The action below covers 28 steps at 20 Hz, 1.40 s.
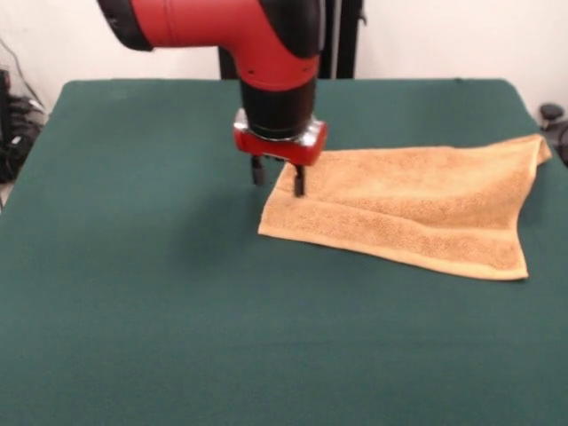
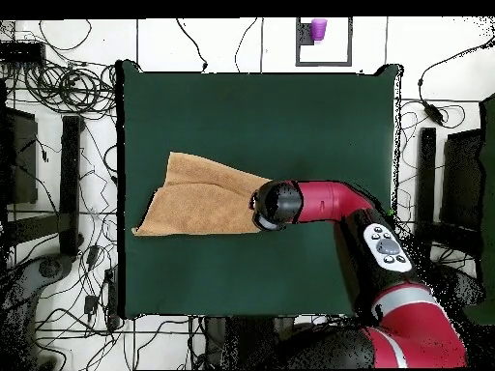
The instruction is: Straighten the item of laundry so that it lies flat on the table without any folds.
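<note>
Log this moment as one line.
claw: open, straddling towel corner | towel: still folded | table: towel near edge

Arm (image 1: 257, 40) lowered, jaws apart

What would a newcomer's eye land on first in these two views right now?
First the red and black arm, reaching down from above to the orange-tan towel. Its gripper sits at the towel's corner nearest the table's middle, jaws apart, one finger on the cloth and one just off its edge. The towel lies folded over on the dark green table, a long shape rather than a square, with its far end near the table's edge.
</note>
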### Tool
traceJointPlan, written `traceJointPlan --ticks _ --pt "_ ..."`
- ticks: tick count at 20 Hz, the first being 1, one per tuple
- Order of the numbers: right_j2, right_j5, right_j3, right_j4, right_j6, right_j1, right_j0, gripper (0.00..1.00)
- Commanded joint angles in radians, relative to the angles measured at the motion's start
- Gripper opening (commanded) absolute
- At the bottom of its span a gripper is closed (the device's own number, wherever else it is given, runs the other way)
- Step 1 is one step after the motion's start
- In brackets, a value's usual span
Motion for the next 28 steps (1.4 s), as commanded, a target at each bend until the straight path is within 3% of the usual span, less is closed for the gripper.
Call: traceJointPlan --ticks 1,10,17,28 --pt "0.107 0.112 0.021 -0.055 -0.306 -0.091 -0.042 1.0" --pt "0.118 0.088 0.022 -0.108 -0.269 -0.084 -0.044 1.0" --pt "0.174 0.063 0.078 -0.043 -0.217 -0.058 -0.085 1.0" --pt "0.215 -0.021 0.097 -0.053 -0.169 0.014 -0.116 1.0"
